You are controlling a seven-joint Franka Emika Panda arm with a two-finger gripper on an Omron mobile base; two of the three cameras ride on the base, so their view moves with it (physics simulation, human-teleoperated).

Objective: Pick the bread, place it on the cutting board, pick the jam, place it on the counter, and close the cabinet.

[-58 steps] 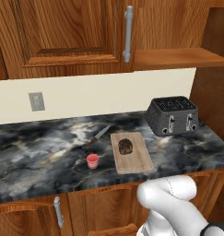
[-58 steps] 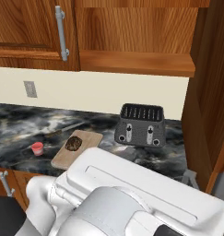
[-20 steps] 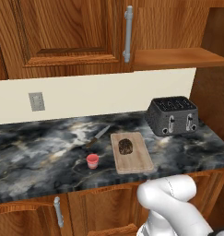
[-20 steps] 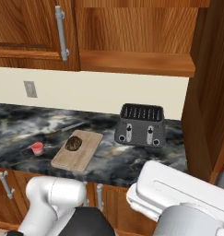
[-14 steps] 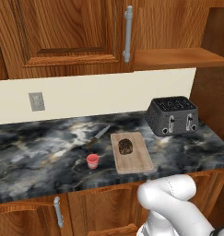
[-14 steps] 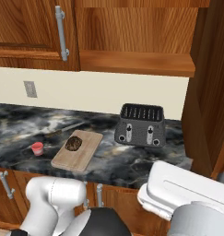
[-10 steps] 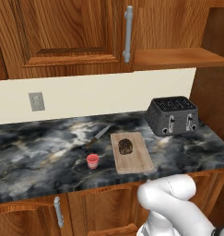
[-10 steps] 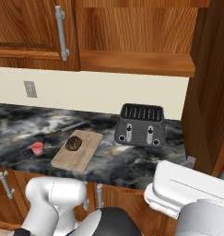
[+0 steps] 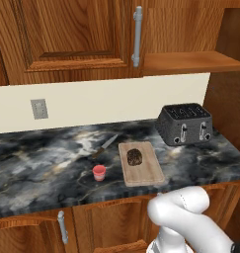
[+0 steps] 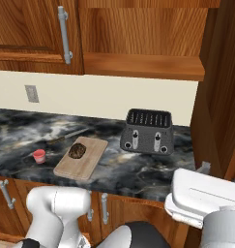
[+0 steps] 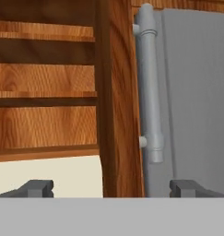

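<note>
The dark speckled bread lies on the far end of the tan cutting board. The pink jam stands upright on the dark marble counter, left of the board. The cabinet has its right half open, its shelf bare. In the hand view, my gripper is open, its fingertips wide apart. It faces the edge of the open cabinet door and the door's grey bar handle.
A dark toaster stands on the counter right of the board. A knife lies behind the jam. The left cabinet door is closed. A tall wooden panel bounds the right side.
In the right base view the arm's white links have swung to the right and lower. Bread, board and jam have not moved.
</note>
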